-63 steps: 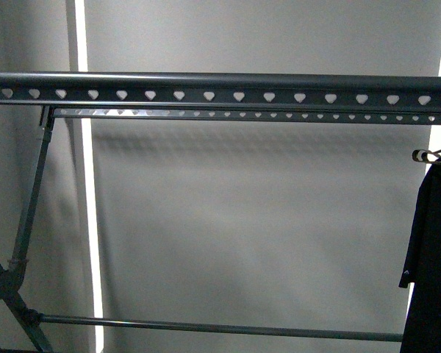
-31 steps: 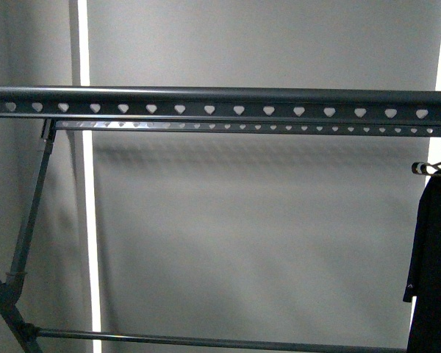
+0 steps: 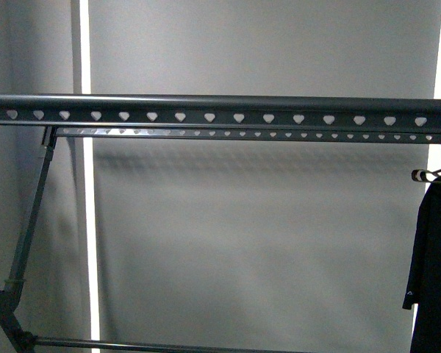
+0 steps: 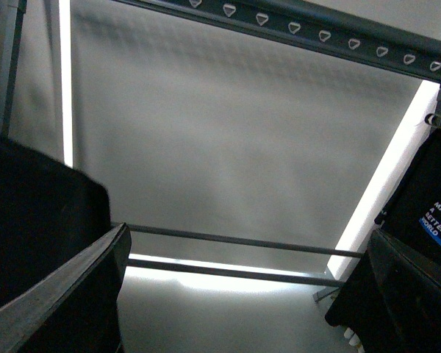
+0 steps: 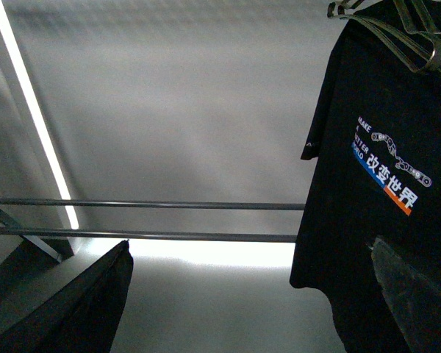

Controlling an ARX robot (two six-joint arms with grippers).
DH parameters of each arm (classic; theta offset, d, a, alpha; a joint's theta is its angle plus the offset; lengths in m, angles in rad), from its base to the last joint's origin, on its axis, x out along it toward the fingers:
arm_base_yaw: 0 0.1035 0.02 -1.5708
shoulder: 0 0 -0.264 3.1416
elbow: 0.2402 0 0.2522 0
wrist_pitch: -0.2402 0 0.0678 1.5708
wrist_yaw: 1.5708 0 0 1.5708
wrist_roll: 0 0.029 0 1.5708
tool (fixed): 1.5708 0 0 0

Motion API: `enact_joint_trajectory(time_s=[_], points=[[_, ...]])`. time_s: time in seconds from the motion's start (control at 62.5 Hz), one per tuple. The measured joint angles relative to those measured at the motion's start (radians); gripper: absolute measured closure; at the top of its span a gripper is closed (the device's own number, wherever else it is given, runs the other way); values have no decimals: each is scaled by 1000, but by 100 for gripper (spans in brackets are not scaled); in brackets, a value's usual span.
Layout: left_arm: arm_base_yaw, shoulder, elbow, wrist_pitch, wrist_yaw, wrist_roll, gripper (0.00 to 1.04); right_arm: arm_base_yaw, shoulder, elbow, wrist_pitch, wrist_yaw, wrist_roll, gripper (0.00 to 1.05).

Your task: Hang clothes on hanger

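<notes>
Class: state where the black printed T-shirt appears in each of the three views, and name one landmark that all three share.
Front view: T-shirt at the far right edge, below the heart-hole rail; print unseen.
Left wrist view: T-shirt at the right edge, print partly visible.
Right wrist view: T-shirt fills the right side, print fully visible.
Shared landmark: the rack's low horizontal bar.

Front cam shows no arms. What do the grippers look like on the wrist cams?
Neither arm shows in the front view. In the left wrist view the left gripper has two black, wedge-shaped fingers with flat matte inner faces. The right gripper looks the same: dark tapered fingers, one greyer in the light. No cables or markings show.
</notes>
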Motion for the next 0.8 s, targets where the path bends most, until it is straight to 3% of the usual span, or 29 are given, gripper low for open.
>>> enact_joint_trajectory(time_s=[0.144,0.256,0.512,0.799], points=[[113,-31,-40,-24,80,-11,7,0,0,0,0,0,0,7],[229,114,-3,74,107,-88,7,0,0,0,0,0,0,7],[323,567,296,40,-76,-403,7,0,0,0,0,0,0,7],[318,959,601,-64,-239,-681,7,0,0,0,0,0,0,7]])
